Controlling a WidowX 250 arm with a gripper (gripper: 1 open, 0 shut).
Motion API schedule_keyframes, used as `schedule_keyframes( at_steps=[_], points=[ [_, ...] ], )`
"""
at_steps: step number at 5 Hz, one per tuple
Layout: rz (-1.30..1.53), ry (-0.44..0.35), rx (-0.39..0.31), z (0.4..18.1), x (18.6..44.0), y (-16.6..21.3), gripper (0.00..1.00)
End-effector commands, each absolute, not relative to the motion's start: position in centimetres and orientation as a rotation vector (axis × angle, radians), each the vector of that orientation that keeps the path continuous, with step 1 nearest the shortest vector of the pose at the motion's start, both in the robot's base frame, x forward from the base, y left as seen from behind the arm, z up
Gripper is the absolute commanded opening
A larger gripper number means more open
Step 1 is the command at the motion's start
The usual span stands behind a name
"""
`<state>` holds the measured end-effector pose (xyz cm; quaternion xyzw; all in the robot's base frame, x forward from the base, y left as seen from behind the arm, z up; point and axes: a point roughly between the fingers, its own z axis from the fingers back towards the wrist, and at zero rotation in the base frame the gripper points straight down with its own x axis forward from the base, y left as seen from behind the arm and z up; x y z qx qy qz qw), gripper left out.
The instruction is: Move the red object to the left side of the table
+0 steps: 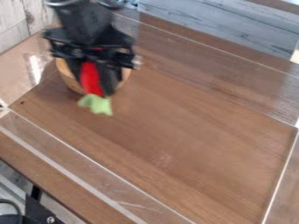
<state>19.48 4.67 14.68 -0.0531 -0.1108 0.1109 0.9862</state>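
My black gripper hangs over the left part of the dark wood-grain table, shut on the red object. The toy is bright red, and its light-green leafy tuft dangles below the fingers, above the tabletop. The picture is blurred by motion, so the fingertips are hard to make out. The gripper's body covers most of the wooden bowl behind it.
A wooden bowl stands at the back left, mostly hidden by the gripper. A low clear plastic rim edges the table along the front and left. Pale planks lie beyond the far edge.
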Motion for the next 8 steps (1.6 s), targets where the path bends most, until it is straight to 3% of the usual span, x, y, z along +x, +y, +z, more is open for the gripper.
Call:
schedule_keyframes(
  at_steps=[1,2,6,8],
  points=[
    [0.236,-0.251,-0.108,14.5,19.1,6.6,0.00],
    [0.211,-0.230,-0.102,14.9,19.2,7.5,0.00],
    [0.210,-0.159,-0.071,9.7,19.2,10.4,0.00],
    [0.228,-0.131,-0.057,11.2,20.0,13.2,0.00]
  ],
)
